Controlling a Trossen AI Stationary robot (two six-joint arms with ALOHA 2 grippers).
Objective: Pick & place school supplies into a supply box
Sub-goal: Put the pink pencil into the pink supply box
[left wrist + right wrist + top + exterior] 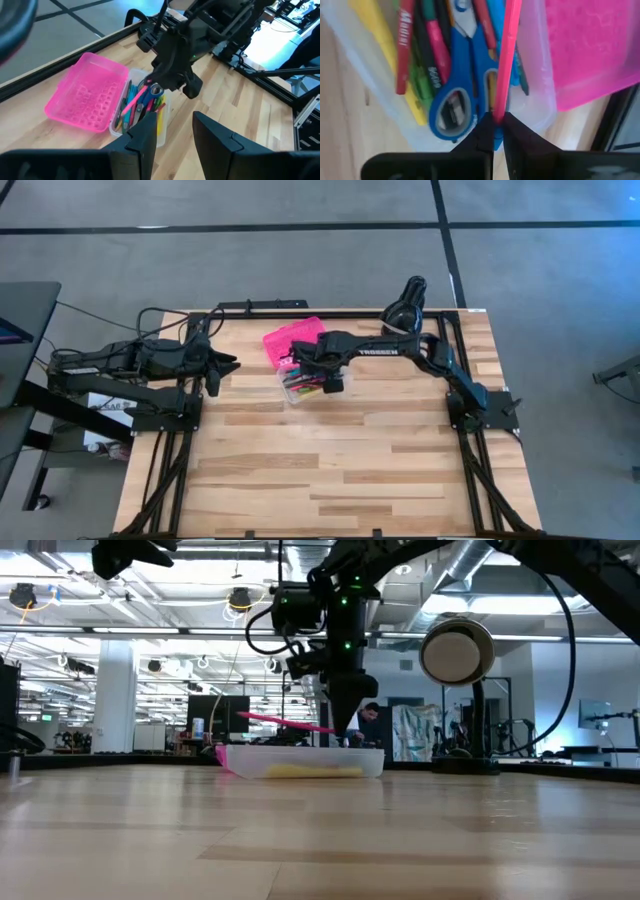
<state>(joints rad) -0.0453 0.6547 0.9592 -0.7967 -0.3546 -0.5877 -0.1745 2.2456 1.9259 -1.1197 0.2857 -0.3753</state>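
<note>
Pink pencil [506, 60] pinched in right hand [494, 131] over supply box [300, 352], near bench [350, 470] back edge.
Box lid open; scissors [462, 95], pens inside. Bench front half bare. Left hand [172, 135] open, at left edge. Arm reads "TROSSEN".

Two black jointed arms, white TROSSEN lettering on the right arm [400, 348].

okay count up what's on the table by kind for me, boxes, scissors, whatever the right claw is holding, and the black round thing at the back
Supply box, pink lid open: 1
Blue-handled scissors, in the box: 1
Pink pencil, pinched in the right claw above the box: 1
Black round device at the table's far edge: 1
Other pens and pencils in the box: several, overlapping, no exact count
Total countable: 4
</note>
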